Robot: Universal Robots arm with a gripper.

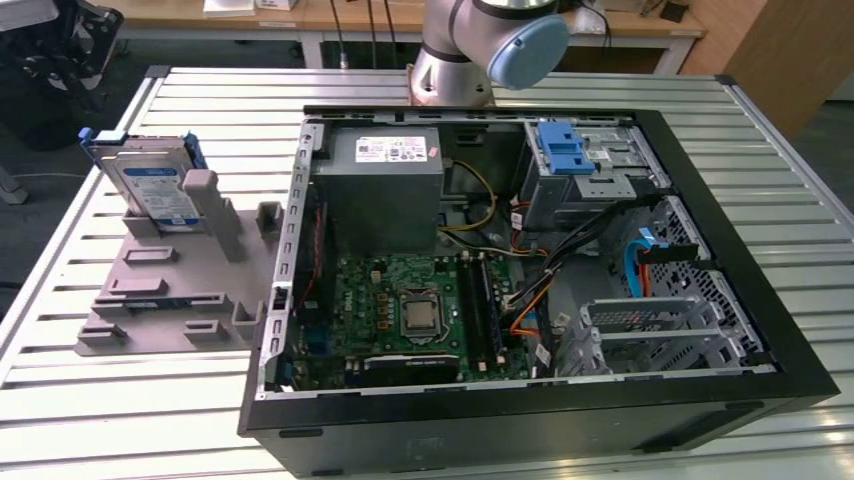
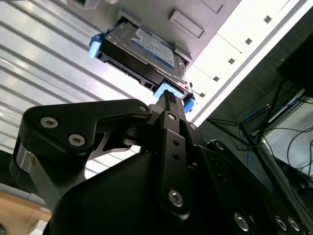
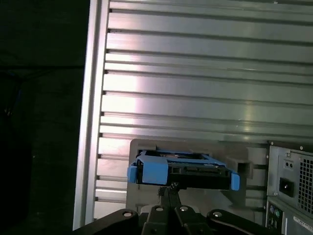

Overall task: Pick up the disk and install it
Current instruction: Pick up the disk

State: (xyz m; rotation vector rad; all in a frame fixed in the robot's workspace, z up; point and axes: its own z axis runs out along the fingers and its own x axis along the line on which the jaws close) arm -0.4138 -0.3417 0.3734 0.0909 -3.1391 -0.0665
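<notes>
Disk (image 1: 147,185) stands on edge in a slot of the grey fixture (image 1: 174,290), label facing the exterior camera. Its blue rail frame wraps the edges, and a grey post of the fixture sits just in front of it. From the open computer case (image 1: 534,430), the disk lies at about ten o'clock, toward the exterior view's left and well apart from the case wall. The fixture rests flat on the slatted metal counter (image 1: 120,400). In the second wrist view the disk (image 2: 142,49) shows its white-and-blue label, and the end effector (image 2: 166,95) has its fingers drawn together with nothing between them. The tip lines up with the blue rail at the disk's near end. Whether it touches the rail I cannot tell. In the first wrist view the disk (image 3: 181,169) is seen edge-on in its blue frame, with the end effector (image 3: 171,187) tip just beside that edge. Inside the case, the grey power supply box (image 1: 380,190) sits at twelve o'clock from the green motherboard (image 1: 400,310). A bare blue latch (image 1: 563,150) sits in the drive bay at about one o'clock. Arm base (image 1: 467,45) stands on the counter beyond the case, at twelve o'clock.
</notes>
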